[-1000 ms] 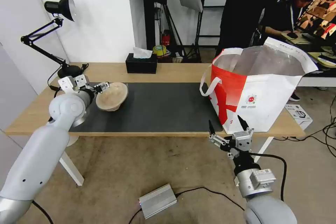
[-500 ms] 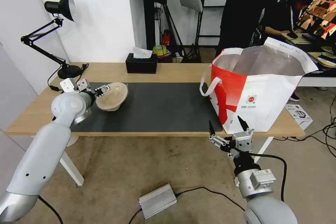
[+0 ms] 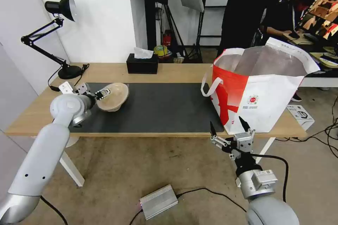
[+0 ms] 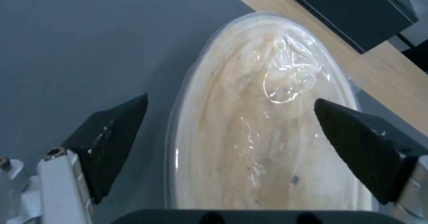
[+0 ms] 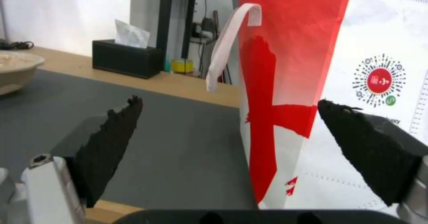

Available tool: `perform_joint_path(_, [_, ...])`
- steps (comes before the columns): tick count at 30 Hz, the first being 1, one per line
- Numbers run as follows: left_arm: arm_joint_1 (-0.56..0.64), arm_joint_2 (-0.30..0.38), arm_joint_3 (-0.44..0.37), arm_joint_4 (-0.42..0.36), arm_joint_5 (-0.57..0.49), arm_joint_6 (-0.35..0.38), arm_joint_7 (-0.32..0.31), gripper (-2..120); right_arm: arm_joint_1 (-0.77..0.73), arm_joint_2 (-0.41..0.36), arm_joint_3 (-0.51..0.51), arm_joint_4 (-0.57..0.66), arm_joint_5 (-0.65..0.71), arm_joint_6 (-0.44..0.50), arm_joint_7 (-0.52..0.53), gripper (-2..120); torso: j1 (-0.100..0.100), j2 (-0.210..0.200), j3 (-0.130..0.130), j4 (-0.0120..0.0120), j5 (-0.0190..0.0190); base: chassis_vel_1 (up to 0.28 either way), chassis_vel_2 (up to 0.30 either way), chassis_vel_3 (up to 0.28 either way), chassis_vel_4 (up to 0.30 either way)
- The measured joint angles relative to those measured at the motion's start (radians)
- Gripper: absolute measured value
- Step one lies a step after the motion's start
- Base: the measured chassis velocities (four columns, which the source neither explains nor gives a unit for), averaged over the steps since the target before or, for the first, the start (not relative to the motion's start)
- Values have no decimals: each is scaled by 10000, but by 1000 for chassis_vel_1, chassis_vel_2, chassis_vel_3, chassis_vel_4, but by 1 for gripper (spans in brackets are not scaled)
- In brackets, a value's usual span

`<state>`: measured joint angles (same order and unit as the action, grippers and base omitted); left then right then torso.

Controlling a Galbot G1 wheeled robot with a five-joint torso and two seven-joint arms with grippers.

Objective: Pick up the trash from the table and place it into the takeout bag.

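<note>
The left gripper [image 3: 102, 93] is reaching over the left end of the mat with its fingers spread wide. In the left wrist view the left gripper [image 4: 229, 110] is straddling the near rim of the beige pulp bowl [image 4: 267, 123], one dark fingertip outside the rim over the mat and the other over the bowl's inside; whether either finger is touching the rim I cannot tell, and nothing is being squeezed. The right gripper [image 3: 227, 125] is hanging below the front edge of the table, just in front of the bag's lower corner, fingers pointing up and spread apart, holding nothing; the right wrist view is showing the same gap between its fingertips [image 5: 111, 133].

The table [image 3: 176, 72] is carrying a dark grey mat [image 3: 158, 107] across its middle. The takeout bag [image 3: 262, 89] is standing upright on the table's right end, its near corner on the mat's edge, mouth gaping open with silver lining showing, one white strap handle [image 3: 210, 86] drooping down its red side.

The beige pulp bowl [image 3: 113, 96] is sitting on the mat's left end, well apart from the bag. It is sitting level, with its opening facing up. Its inside is looking pale and streaked, with a glossy clear film crumpled against the wall.

A black desk lamp [image 3: 58, 35] is standing at the far left corner, and a black tissue box [image 3: 142, 64] is sitting at the far edge behind the mat.
</note>
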<state>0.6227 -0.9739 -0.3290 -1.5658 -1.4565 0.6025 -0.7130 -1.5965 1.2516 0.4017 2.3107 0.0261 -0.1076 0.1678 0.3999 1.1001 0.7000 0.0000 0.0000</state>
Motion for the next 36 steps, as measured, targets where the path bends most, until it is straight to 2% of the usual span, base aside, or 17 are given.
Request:
perform_joint_path(13, [18,-181,-34,342,-17,24,29,100,4,-6,78,14,0,0,1,100,0,0,0,0,0,0,0,0,0])
perform_joint_path(29, [65,-373,11,394,-10,170,50,100,18,9,85,-15,-2,-1,4,100,0,0,0,-1,0,0,0,0,0])
perform_joint_path(31, [63,-377,22,423,-12,189,52,95,18,13,86,-16,-3,-1,3,100,0,-1,0,-1,0,0,0,0,0])
perform_joint_path(33, [61,-396,23,464,-47,225,54,84,13,24,101,-21,-5,-1,4,100,0,-1,0,0,0,0,0,0,0])
perform_joint_path(34, [61,-396,23,464,-47,225,54,84,13,24,101,-21,-5,-1,4,100,0,-1,0,0,0,0,0,0,0])
perform_joint_path(36, [62,-409,22,467,-79,237,56,75,11,31,104,-30,-6,-2,3,100,0,-1,0,0,0,0,0,0,0])
